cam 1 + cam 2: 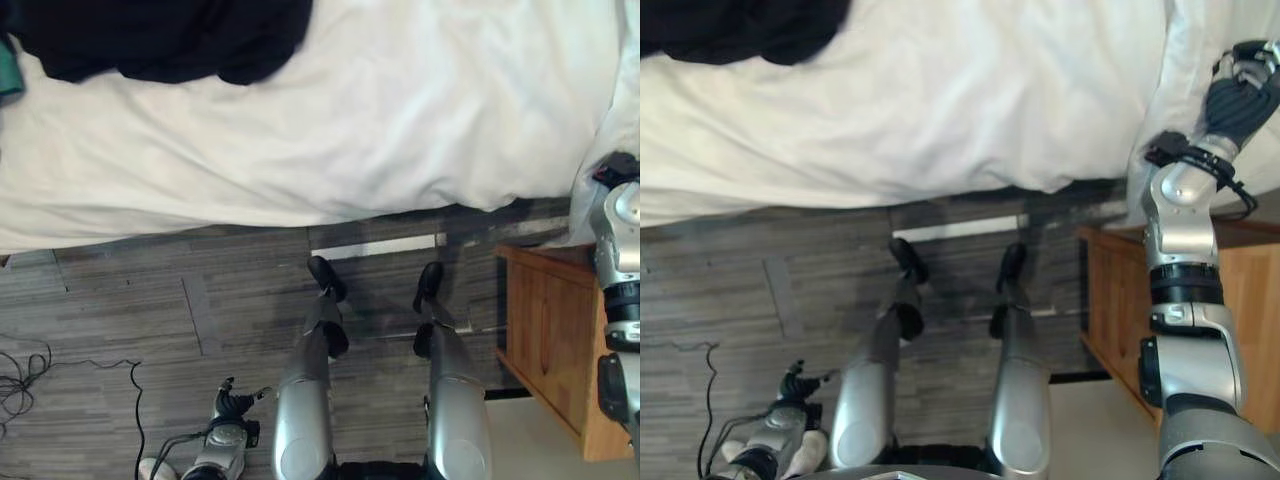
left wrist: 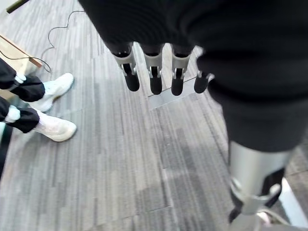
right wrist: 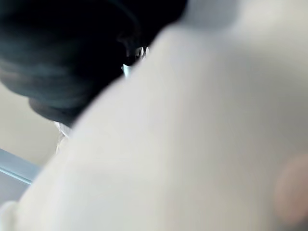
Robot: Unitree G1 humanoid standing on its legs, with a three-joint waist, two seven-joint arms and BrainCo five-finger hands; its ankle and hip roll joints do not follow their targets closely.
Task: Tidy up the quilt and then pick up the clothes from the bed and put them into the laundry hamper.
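— Where are the arms?
— The right hand (image 1: 1240,85) is raised against the rumpled white quilt (image 1: 380,110) by the bed's corner; its grip can't be told. The left hand (image 2: 159,72) hangs over the grey floor (image 2: 120,159), fingers straight, holding nothing.
— And the clothes?
— The black garment (image 1: 160,35) lies on the quilt's far side.

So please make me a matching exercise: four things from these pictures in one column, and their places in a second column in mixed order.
Things:
1. black clothes
2. white quilt
3. wooden nightstand
4. left hand

Places:
A. beside the bed, on the robot's right
B. hanging low over the grey floor
C. spread over the bed
D. lying on the quilt, far left

Pairs: 1-D, 2-C, 3-A, 4-B
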